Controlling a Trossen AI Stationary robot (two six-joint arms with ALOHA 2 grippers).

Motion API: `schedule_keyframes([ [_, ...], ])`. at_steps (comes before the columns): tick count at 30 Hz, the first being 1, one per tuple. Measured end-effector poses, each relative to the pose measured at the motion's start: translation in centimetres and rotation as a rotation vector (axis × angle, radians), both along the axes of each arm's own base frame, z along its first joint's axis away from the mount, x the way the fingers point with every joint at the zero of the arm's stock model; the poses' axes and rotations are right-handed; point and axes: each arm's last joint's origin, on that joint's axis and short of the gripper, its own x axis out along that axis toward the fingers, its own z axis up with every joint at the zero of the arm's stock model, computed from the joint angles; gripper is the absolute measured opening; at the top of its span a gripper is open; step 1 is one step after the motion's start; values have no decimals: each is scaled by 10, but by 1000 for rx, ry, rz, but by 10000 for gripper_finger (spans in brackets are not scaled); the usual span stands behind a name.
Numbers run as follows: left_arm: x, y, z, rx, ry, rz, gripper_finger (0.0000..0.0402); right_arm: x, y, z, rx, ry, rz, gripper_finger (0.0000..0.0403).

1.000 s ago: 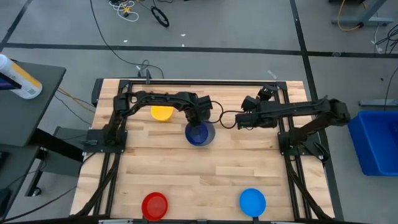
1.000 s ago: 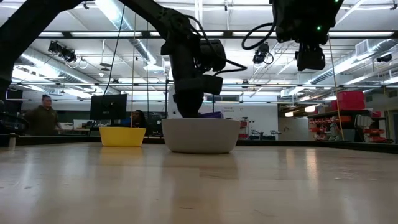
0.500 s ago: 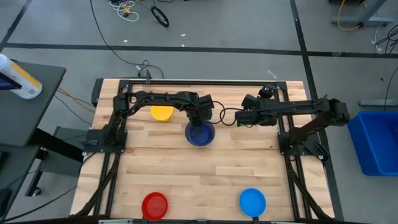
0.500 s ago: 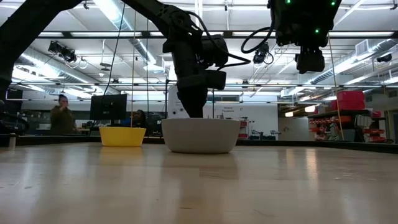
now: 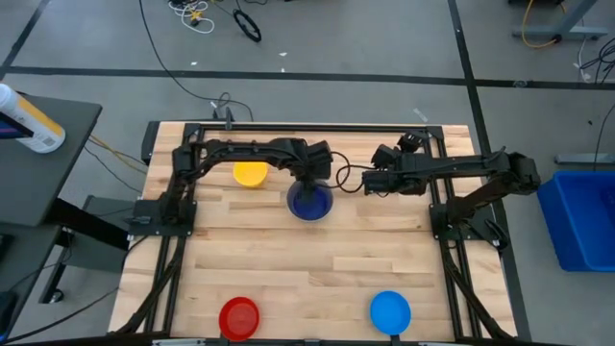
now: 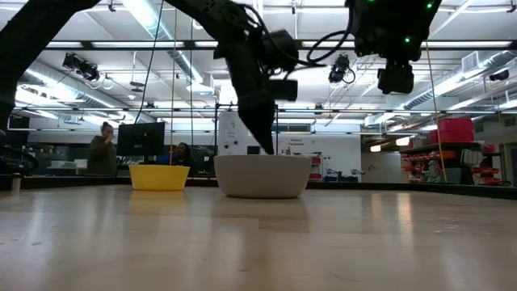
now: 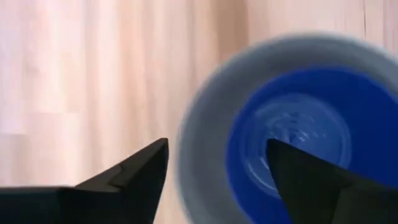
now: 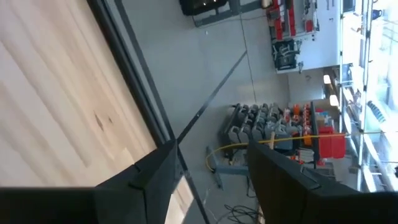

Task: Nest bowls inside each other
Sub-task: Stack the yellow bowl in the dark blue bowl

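Note:
The dark blue bowl [image 5: 309, 205] sits nested in the grey bowl [image 6: 262, 178] at the table's middle, toward the far side. My left gripper [image 5: 310, 184] hangs open just above the pair's far-left rim and touches nothing. In the left wrist view the gripper [image 7: 217, 154] has one finger over bare wood and the other over the dark blue bowl [image 7: 298, 134]. The yellow bowl [image 5: 251, 174] stands to the left of the pair. The red bowl [image 5: 239, 316] and the light blue bowl [image 5: 390, 311] rest near the front edge. My right gripper [image 5: 369, 183] waits open, raised to the right of the pair.
The table's black frame rails [image 5: 307, 126] run along the far edge and both sides. Bare wood [image 5: 307, 269] lies between the nested pair and the two bowls at the front. People show in the room beyond the table [image 6: 103, 149].
My left gripper has opened and let go inside the bowls. It then rose out above the rim and tipped a little. The dark blue bowl has settled lower in the grey bowl, and both have shifted slightly toward the far side.

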Motion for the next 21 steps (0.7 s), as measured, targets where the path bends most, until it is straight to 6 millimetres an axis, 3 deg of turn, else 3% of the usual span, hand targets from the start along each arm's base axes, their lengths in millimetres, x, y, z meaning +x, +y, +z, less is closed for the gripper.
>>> schedule_keyframes([
  [3, -10, -1, 30, 62, -57, 11, 295, 2, 5, 0, 12, -11, 21, 205],
  [7, -34, -6, 87, 92, -206, 6, 299, 5, 16, -1, 12, -30, 71, 208],
  [13, -88, -22, 167, -3, -482, -56, 300, 10, 31, -2, 57, -80, 134, 205],
  [16, -116, -32, 178, 0, -571, -106, 300, 13, 40, -2, 62, -104, 176, 202],
  [21, -165, -46, 145, 2, -709, -82, 300, 19, 56, -4, 150, -146, 250, 204],
])
